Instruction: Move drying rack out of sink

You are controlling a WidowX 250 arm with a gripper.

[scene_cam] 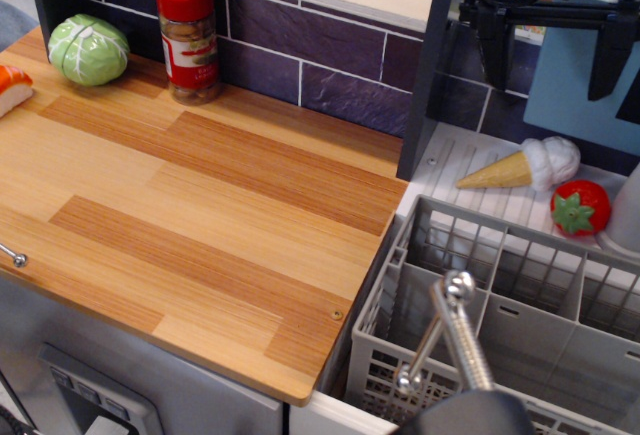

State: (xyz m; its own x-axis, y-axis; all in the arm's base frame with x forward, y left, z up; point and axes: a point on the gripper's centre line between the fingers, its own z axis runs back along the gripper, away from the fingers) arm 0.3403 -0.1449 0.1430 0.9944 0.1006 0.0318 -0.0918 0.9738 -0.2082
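The light-grey drying rack (530,330) with lattice walls and inner dividers sits in the sink at the lower right. Of the sink, the ribbed white drainboard (450,160) shows behind the rack, and the chrome faucet (455,330) rises in front of it. My gripper (550,50) hangs at the top right, above the drainboard and the rack's far side. Its two black fingers are spread wide apart with nothing between them, well clear of the rack.
A toy ice cream cone (525,165) and a red tomato (580,207) lie on the drainboard. A white object (625,215) stands at the right edge. On the wooden countertop (200,205) are a red-capped spice jar (190,35), a cabbage (88,50) and a sushi piece (12,90).
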